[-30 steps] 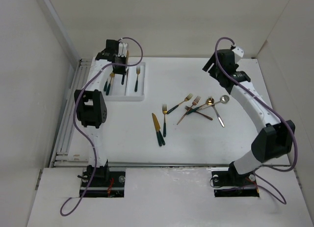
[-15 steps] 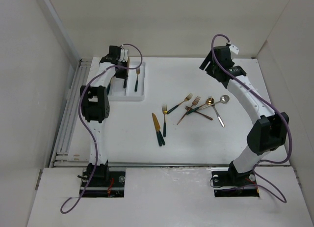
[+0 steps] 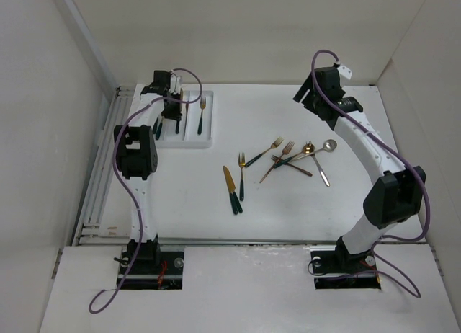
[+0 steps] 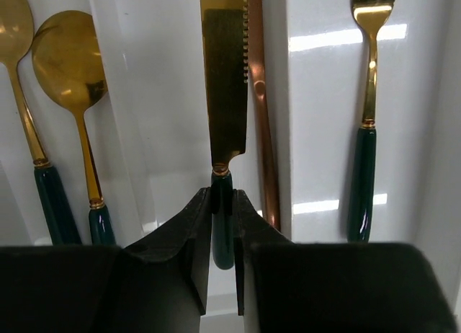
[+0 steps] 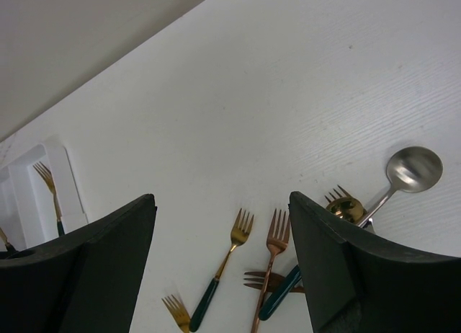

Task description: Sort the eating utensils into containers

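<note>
Since a second ago: left wrist shifted slightly left over the tray, its elbow drawn up; right wrist edged toward the far wall; loose utensils unmoved.

Left gripper (image 4: 222,203): fingers pinched nearly together on the dark green handle of a gold serrated knife (image 4: 225,81), gripping just below the blade.

Gold serrated knife: lies lengthwise in the middle compartment of the shallow white three-compartment plastic tray (image 3: 204,141), at the table's far left.

Same compartment: slim copper utensil (image 4: 259,109), just beside the knife on its right; head out of view.

Left compartment: two gold spoons with green handles (image 4: 65,66), side by side.

Right compartment: one gold fork with a green handle (image 4: 369,73).

Right gripper (image 5: 222,200): fingers spread wide, holding nothing, raised above the white table (image 3: 288,218) toward its far right.

Loose on the table, centre: two gold knives with green handles (image 3: 230,189) and a gold fork (image 3: 241,176), lying parallel and close together.

Loose on the table, right of centre: overlapping cluster of forks and spoons (image 3: 295,160), including a silver round-bowled spoon (image 5: 412,169) at its outer edge.
</note>
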Controlling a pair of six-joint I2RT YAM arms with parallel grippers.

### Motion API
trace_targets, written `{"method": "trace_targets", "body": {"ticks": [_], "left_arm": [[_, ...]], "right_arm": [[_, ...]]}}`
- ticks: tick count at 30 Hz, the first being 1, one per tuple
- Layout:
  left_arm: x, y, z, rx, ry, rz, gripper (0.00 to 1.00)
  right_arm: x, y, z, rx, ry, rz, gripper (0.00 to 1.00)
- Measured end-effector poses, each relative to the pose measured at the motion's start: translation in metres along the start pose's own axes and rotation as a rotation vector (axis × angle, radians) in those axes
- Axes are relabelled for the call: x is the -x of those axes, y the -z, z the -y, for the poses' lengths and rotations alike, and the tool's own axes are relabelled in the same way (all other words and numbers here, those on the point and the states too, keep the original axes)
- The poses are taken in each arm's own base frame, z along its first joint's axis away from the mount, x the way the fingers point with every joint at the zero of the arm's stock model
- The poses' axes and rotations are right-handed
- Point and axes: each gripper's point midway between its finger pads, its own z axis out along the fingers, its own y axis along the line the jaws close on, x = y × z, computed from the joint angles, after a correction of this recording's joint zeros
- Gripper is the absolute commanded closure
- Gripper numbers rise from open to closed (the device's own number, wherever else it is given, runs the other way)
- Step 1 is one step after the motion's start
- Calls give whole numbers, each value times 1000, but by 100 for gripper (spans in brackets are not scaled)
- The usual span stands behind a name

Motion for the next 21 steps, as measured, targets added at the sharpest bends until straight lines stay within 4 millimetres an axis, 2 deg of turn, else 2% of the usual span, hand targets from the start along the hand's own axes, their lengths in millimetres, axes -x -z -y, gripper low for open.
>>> {"method": "trace_targets", "body": {"ticks": [2, 3, 7, 15, 18, 21], "left_arm": [[-1, 0, -3, 1, 3, -3, 74], [-1, 0, -3, 0, 6, -3, 57], [-2, 0, -3, -6, 7, -7, 47], [3, 7, -2, 4, 21, 2, 46], [13, 26, 3, 18, 29, 30, 46], [23, 68, 26, -4, 21, 93, 44]], "right_arm": [[0, 0, 0, 0, 0, 1, 21], [1, 1, 0, 1, -1, 1, 21], [2, 3, 0, 4, -3, 6, 19], [1, 17, 1, 11, 11, 13, 19], [-3, 28, 0, 24, 21, 15, 19], [-10, 41, 3, 34, 13, 11, 19]]}}
